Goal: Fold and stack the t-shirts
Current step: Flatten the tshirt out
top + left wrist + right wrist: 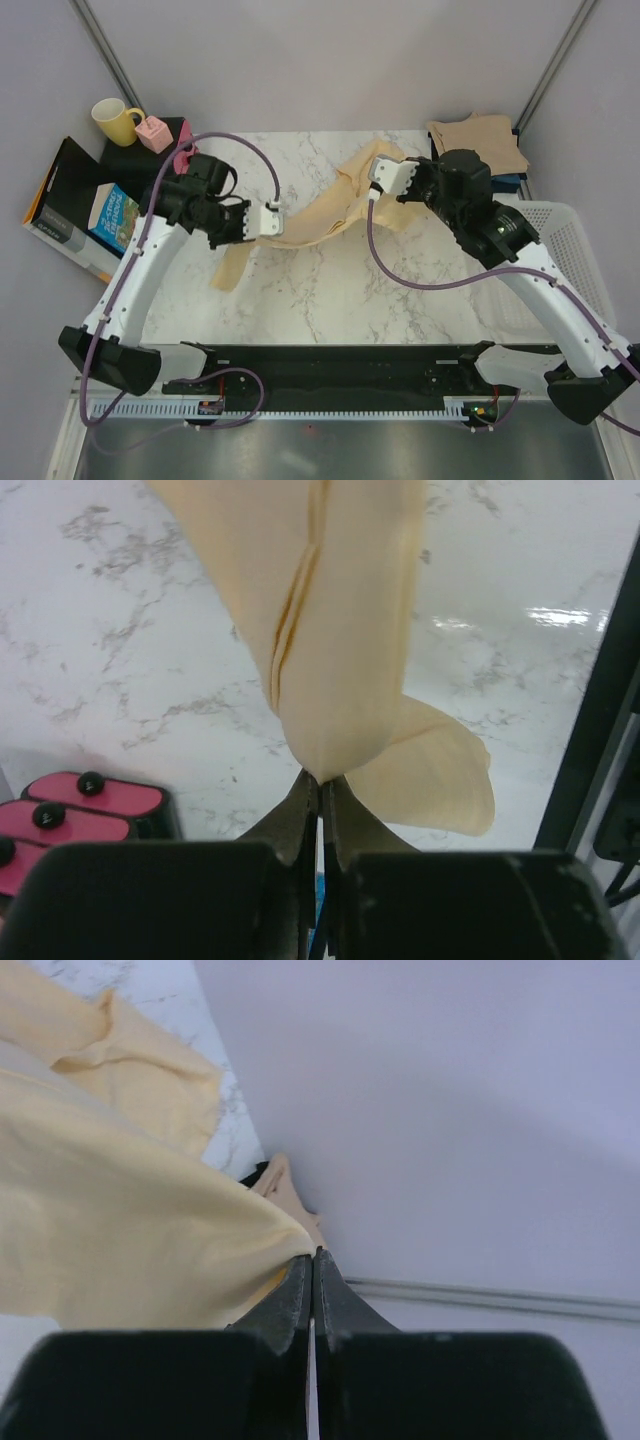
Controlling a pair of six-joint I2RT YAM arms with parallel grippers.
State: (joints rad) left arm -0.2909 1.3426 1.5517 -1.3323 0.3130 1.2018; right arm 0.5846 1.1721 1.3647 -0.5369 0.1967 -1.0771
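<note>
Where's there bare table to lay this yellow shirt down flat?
Widest bare marble lies between the held yellow shirt and the black base rail. A smaller strip lies behind the shirt. Crowded: mug, pink box, book at left; tan shirt, basket at right.

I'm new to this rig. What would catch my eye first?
The pale yellow t-shirt, stretched across the middle of the marble table between the left gripper and right gripper, both shut on its fabric. Next, a folded tan t-shirt at the far right corner and a yellow mug at the far left.
</note>
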